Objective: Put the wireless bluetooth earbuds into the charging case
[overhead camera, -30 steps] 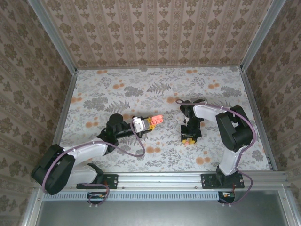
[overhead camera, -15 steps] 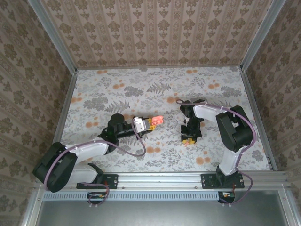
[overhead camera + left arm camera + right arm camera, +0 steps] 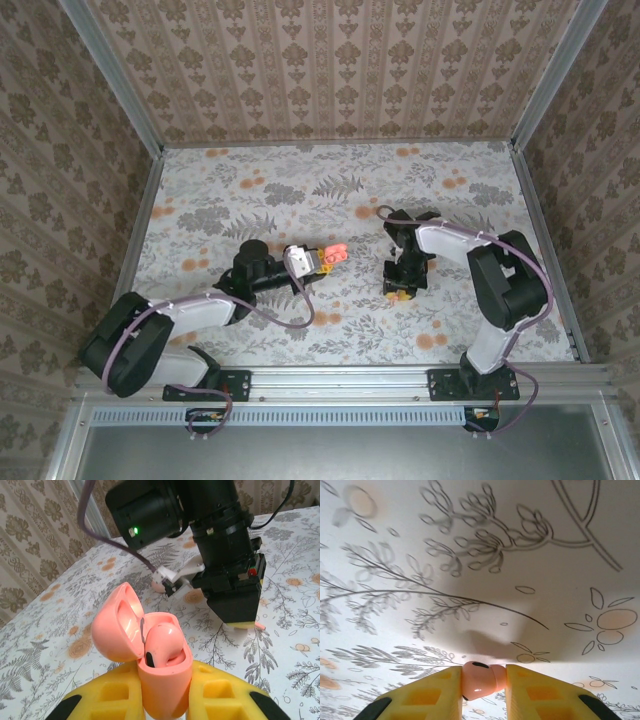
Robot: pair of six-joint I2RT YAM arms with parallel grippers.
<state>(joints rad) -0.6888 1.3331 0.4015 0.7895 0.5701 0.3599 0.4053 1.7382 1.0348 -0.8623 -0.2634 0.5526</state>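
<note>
My left gripper (image 3: 165, 702) is shut on the salmon-pink charging case (image 3: 165, 685), held upright between its yellow fingers. The lid (image 3: 115, 630) is swung open to the left, and one earbud (image 3: 162, 642) sits in a well inside. From above, the case (image 3: 336, 253) is at table centre in the left gripper (image 3: 322, 258). Pointing straight down just above the tablecloth, my right gripper (image 3: 482, 682) is shut on the second earbud (image 3: 479, 680). The right gripper (image 3: 400, 291) hangs a short way right of the case. The left wrist view shows it beyond the case, with its fingertips (image 3: 240, 625) low over the cloth.
The floral tablecloth (image 3: 330, 190) carries flat orange flower blotches (image 3: 322, 318). Patterned walls close in the back and both sides. A metal rail (image 3: 350, 378) runs along the near edge by the arm bases.
The left arm has kept the open case almost still. The right gripper has shifted a little back, and its jaws have narrowed slightly on the earbud.
</note>
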